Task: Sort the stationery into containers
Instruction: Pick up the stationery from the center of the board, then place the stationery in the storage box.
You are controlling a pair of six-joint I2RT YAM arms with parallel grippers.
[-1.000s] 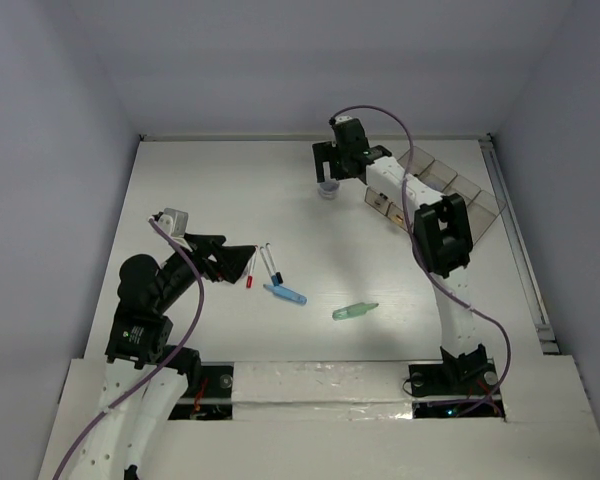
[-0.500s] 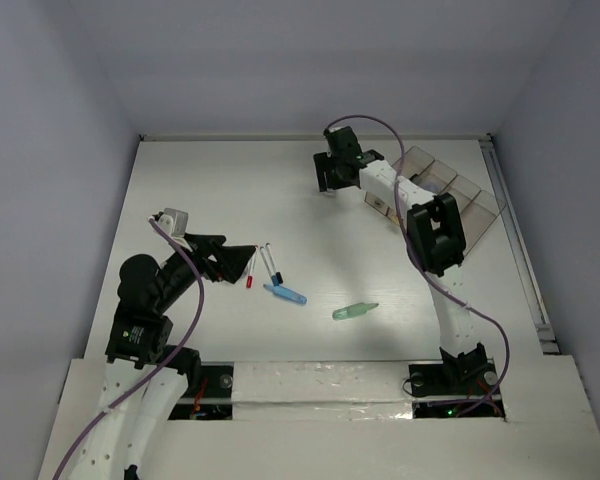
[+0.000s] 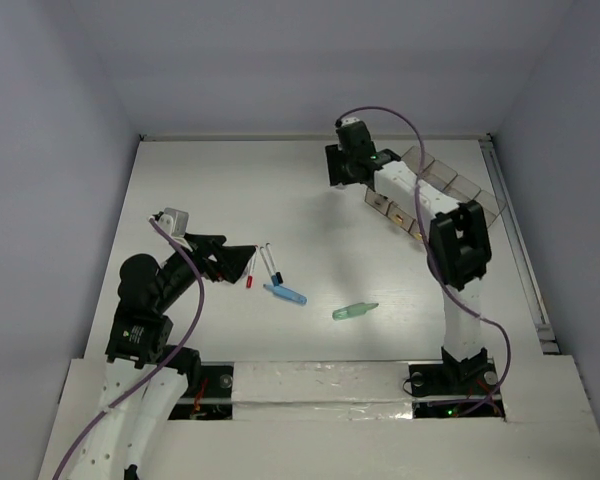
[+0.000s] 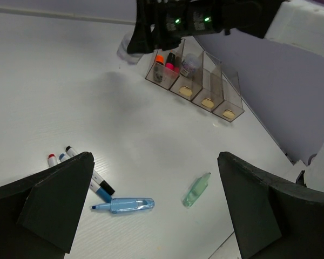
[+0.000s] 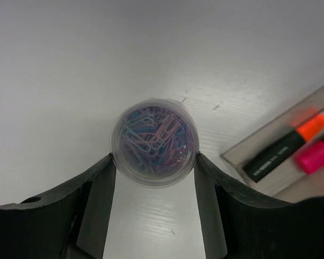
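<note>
White arm links, black joints (purple cables).

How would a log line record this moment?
right gripper: shut on paper-clip pot | left gripper: open, empty | pens, marker, tube: unsorted

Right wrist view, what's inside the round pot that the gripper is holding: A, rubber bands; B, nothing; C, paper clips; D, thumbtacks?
C: the round pot gripped by the right gripper is full of coloured paper clips, seen through its clear top.
</note>
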